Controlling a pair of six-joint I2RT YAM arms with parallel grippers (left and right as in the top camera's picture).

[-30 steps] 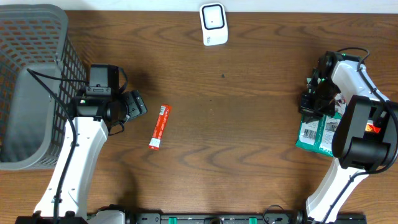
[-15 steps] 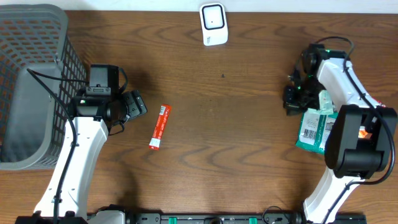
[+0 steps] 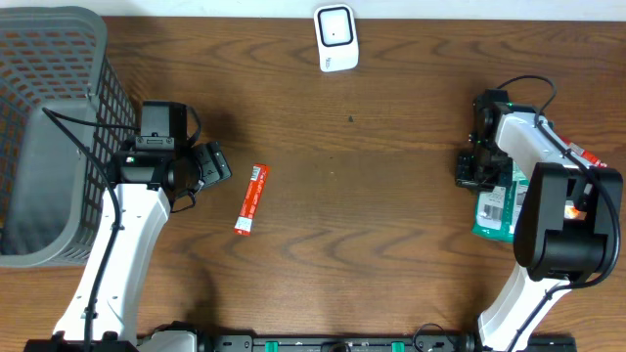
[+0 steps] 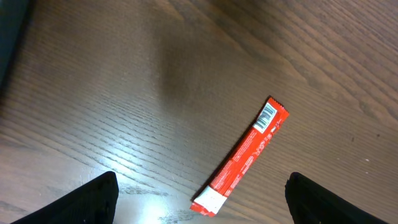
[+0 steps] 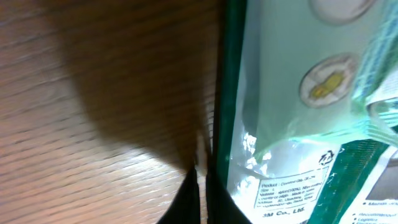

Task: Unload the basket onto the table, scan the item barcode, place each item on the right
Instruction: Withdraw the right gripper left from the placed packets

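The green packet [image 3: 495, 207] lies flat on the right side of the wooden table [image 3: 372, 225], partly under the right arm's links; its face shows a white printed label, and the right wrist view reads small print and a recycling mark on it. The right gripper [image 3: 470, 170] sits at the packet's left edge, its jaws closed to a sliver; in the wrist view the dark fingertips [image 5: 189, 198] meet right at the packet's green border, pinching it, and the film bulges and wrinkles above them.

A second item, a red stick packet [image 3: 251, 199], lies well apart near the table's middle-left, slanted, with its barcode [image 4: 267, 115] facing up at the far end and a white patch at the near end; nothing touches it.

The left gripper [image 3: 215, 164] hangs just left of the stick packet with its jaws spread wide, holding nothing.

The white scanner [image 3: 335, 37] stands at the far edge of the table, centre; a grey mesh basket [image 3: 59, 39] fills the far left corner.
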